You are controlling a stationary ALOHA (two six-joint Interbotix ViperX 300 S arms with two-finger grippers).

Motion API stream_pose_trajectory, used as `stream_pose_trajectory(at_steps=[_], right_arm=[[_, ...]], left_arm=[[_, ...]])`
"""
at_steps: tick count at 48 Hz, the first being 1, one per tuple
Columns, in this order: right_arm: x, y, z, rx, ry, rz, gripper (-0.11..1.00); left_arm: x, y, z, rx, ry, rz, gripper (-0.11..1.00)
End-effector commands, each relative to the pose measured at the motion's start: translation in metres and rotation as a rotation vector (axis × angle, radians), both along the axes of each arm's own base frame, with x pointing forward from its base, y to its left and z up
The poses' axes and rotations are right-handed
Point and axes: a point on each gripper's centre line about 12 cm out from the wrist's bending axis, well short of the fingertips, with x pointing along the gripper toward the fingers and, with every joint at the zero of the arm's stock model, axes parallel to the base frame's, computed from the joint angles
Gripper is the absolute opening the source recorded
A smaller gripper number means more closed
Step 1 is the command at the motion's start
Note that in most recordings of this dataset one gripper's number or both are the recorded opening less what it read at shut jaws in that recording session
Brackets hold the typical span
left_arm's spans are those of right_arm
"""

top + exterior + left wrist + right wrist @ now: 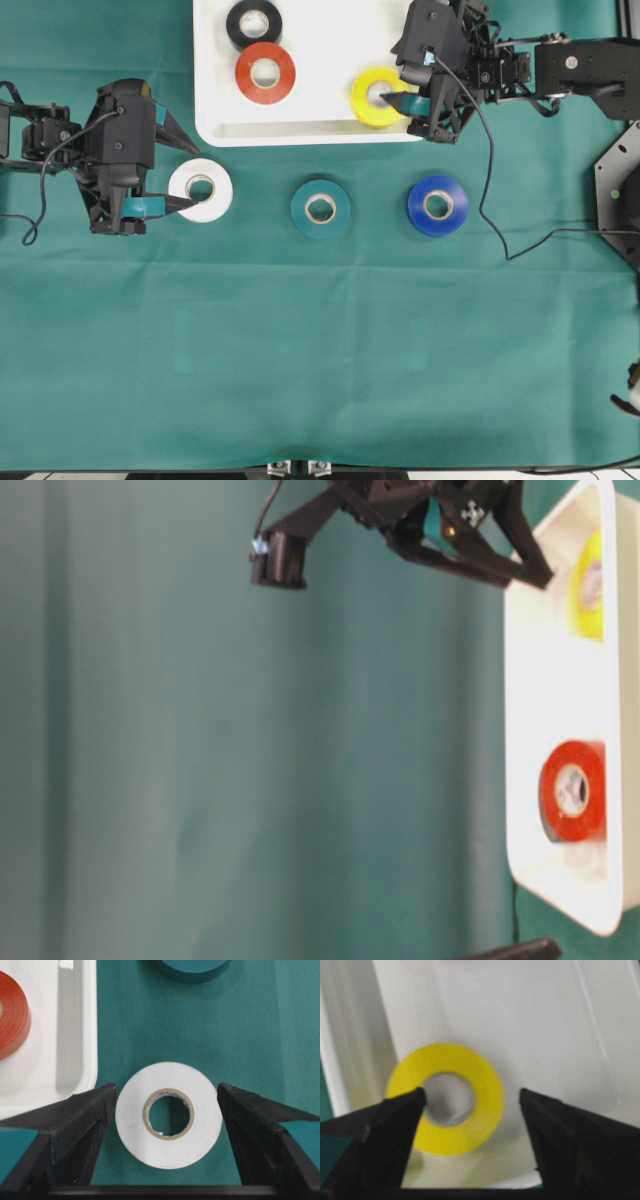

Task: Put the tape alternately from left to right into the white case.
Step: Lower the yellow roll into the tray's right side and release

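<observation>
white case (pixel 215 60): black roll (pixel 254 23), orange-red roll (pixel 265 73), yellow roll (pixel 377 97) lie flat inside | right gripper (pixel 411 110): jaws spread, over the yellow roll, gripping nothing | white roll (pixel 201 190), teal roll (pixel 320 208), blue roll (pixel 438 205): on cloth just outside the case | left gripper (pixel 167 1125): jaws wide, straddling the white roll, no contact

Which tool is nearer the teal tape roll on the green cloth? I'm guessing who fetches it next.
Left. The left tool straddles the white tape roll, next to the teal tape roll. The right tool is over the yellow tape roll in the white plastic tray, farther off.
</observation>
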Motion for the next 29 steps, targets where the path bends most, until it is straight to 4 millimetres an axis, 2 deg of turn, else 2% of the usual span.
stream_pose_trajectory(at_steps=[1,4,29], right_arm=[[0.0025,0.0002,0.0064,-0.005,-0.023,0.004,0.84],[0.0023,0.0004,0.0061,-0.003,-0.025,0.005,0.8],[-0.0013,0.0016,0.0018,0.001,-0.012,0.005,0.8]], left_arm=[[-0.0009,-0.0005,0.0014,0.0,-0.011,-0.001,0.88],[-0.0009,-0.0009,0.0014,0.0,-0.011,-0.003,0.88],[-0.0005,-0.0004,0.0019,0.001,-0.012,-0.001,0.88]])
